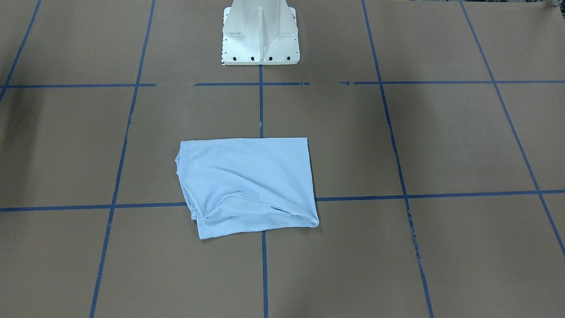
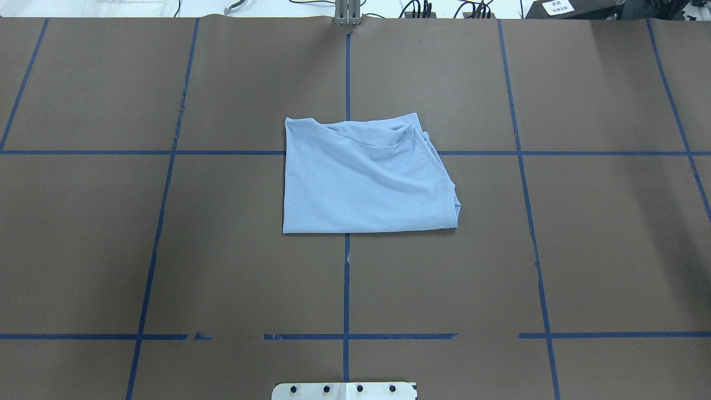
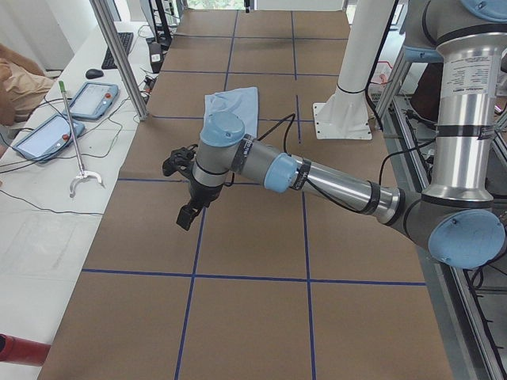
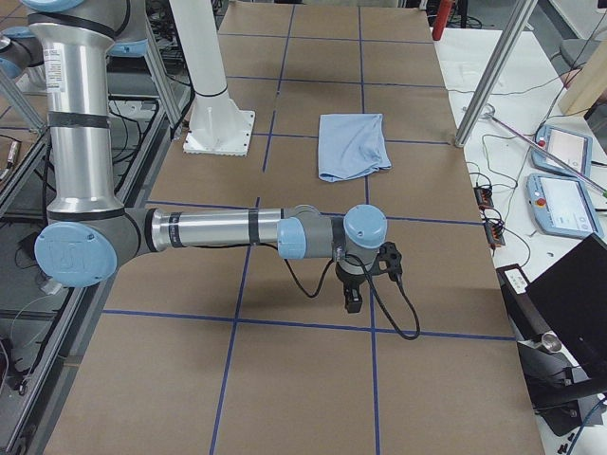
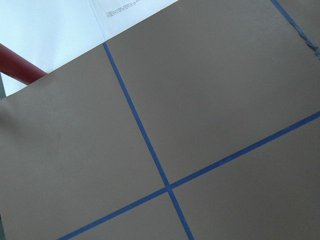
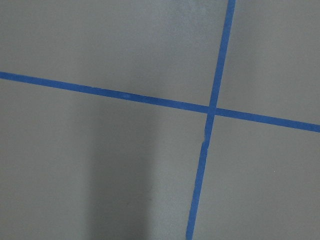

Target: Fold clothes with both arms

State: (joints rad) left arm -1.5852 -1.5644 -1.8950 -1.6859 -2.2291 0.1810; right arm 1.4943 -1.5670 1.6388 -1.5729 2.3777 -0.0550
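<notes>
Light blue T-shirt (image 2: 361,178) folded at the middle of the overhead view, print and label hidden. Left claw (image 3: 184,218) and right claw (image 4: 354,301) small and dark in the side views, over bare table (image 2: 83,250), far from the T-shirt. Open or closed: cannot tell.

Silver-grey left arm (image 3: 341,186) and right arm (image 4: 204,229)
Light blue joint caps (image 3: 222,128), black cables (image 4: 414,332); white pedestal (image 1: 260,39) with dark bolts.

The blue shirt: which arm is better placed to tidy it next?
Probably the right arm: like the left arm it hangs far off, but the T-shirt lies more toward its side, ragged edge facing it.
</notes>
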